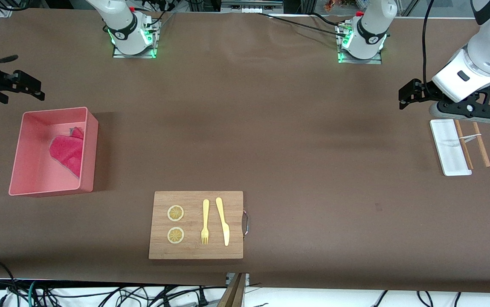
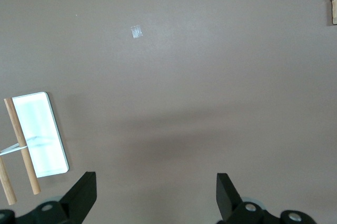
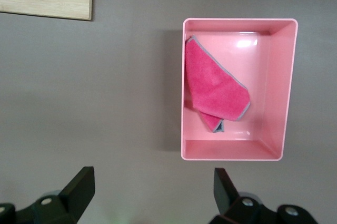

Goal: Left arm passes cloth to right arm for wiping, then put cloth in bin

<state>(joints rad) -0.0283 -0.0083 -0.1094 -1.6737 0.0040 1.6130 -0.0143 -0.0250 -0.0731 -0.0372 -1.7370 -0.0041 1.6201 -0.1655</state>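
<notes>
Cloth [image 3: 213,89] lying inside bin [image 3: 288,81]; task apparently complete. Right end effector [image 3: 150,195] and left end effector [image 2: 155,195] both wide, empty.

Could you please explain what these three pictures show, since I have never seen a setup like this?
They show two robot arms bolted along one edge of a brown table. The wide picture comes from a high camera facing them; the other two come from cameras on each arm's wrist, looking down past its fingers.

The right end effector hangs beside the pink bin, open and holding nothing. The red cloth lies inside the bin.

The left end effector waits open over its end of the table, by a white tray and two joined wooden rods.

Nearer the camera lies a cutting board carrying two lemon slices, a fork and a knife.
</notes>
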